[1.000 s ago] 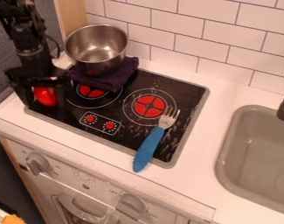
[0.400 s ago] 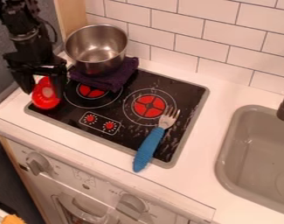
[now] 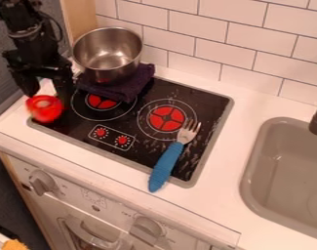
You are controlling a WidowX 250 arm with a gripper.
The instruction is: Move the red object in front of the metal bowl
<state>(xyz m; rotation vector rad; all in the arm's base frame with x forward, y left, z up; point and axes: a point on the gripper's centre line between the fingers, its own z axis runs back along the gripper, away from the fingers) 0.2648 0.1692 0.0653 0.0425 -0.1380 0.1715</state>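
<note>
Here we are, the black two-finger gripper [image 3: 49, 97] hanging by the blurred, rounded red object [image 3: 46, 109], fingers apart! We see its paler face upward, long axis unclear.

From above the front of the counter [image 3: 252, 100], one camera peers down aslant, fairly near the stove [image 3: 203, 97], facing the tiled wall [image 3: 206, 29].

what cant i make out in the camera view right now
In the camera view:
Left burner's rear: behind cloth
Red object's exact kind: blurred
Sink's far side: cut off by right edge
Orange thing: cut off by bottom edge
</note>
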